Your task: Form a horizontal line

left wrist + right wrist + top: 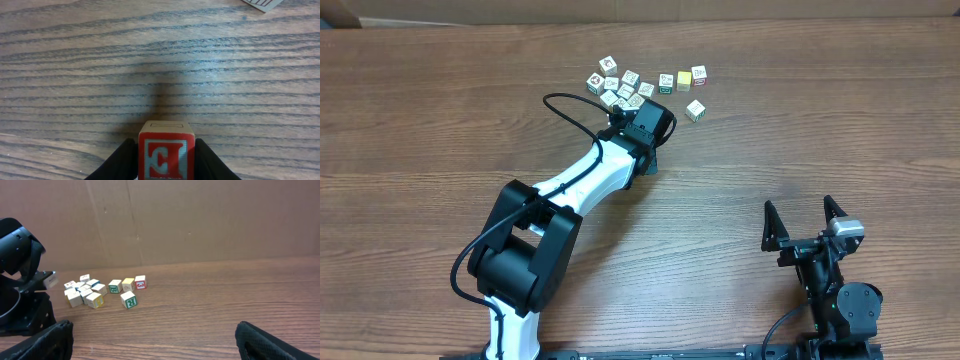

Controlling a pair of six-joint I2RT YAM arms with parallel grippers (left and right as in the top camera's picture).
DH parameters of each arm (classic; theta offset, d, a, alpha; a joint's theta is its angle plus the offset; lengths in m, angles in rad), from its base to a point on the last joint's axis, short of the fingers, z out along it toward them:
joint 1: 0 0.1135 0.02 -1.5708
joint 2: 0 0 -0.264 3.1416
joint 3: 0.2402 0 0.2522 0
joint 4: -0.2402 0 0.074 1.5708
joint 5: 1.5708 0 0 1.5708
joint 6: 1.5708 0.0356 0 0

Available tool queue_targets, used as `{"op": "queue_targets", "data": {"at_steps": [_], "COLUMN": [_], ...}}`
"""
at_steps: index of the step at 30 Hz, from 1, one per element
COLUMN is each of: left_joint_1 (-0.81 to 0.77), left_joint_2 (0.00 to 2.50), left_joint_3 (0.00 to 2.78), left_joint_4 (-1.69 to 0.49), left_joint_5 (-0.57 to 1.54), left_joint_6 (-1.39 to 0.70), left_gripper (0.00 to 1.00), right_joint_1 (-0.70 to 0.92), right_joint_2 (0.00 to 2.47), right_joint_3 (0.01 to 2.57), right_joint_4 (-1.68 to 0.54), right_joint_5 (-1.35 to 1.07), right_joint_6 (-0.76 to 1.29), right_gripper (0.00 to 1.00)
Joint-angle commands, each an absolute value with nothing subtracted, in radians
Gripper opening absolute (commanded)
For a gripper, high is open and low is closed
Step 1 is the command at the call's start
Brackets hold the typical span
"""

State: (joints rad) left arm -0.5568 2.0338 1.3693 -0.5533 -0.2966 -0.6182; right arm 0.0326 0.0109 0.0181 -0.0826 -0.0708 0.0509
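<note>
A cream cube (166, 159) with a red letter face sits between the black fingers of my left gripper (165, 143), which is shut on it low over the wood table. From overhead, the left gripper (642, 125) hangs at the near edge of the bunch of cubes (623, 88), and its fingers and the held cube are hidden under the wrist. A short row of three cubes (682, 78) lies right of the bunch; in the right wrist view they are green-faced (115, 286), cream (128, 284) and red-and-white (140, 282). My right gripper (800, 206) stands open and empty near the front right.
A lone green-lettered cube (695, 110) lies just in front of the row, also seen as the cube (129, 300). A cardboard wall (200, 220) closes the far side of the table. A cube corner (262, 4) shows at the top right of the left wrist view.
</note>
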Motion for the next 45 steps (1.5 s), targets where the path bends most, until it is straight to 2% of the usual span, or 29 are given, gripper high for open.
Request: {"op": "queue_targets", "data": {"at_steps": [1, 45], "left_joint_1": [-0.563, -0.563], "left_joint_2": [2.053, 2.053], "left_joint_3": [1.361, 1.361], "left_joint_4": [-0.553, -0.618], "left_joint_5": [-0.317, -0.286], "left_joint_6": [-0.605, -0.597], "left_gripper": [0.3, 0.29], "right_joint_1": [0.027, 0.027], "right_joint_2": [0.003, 0.003], "right_joint_3": [0.008, 0.008], "right_joint_4": [-0.079, -0.079], "right_joint_5": [-0.062, -0.062], "right_joint_6": [0.044, 0.044], "right_gripper": [1.0, 1.0]}}
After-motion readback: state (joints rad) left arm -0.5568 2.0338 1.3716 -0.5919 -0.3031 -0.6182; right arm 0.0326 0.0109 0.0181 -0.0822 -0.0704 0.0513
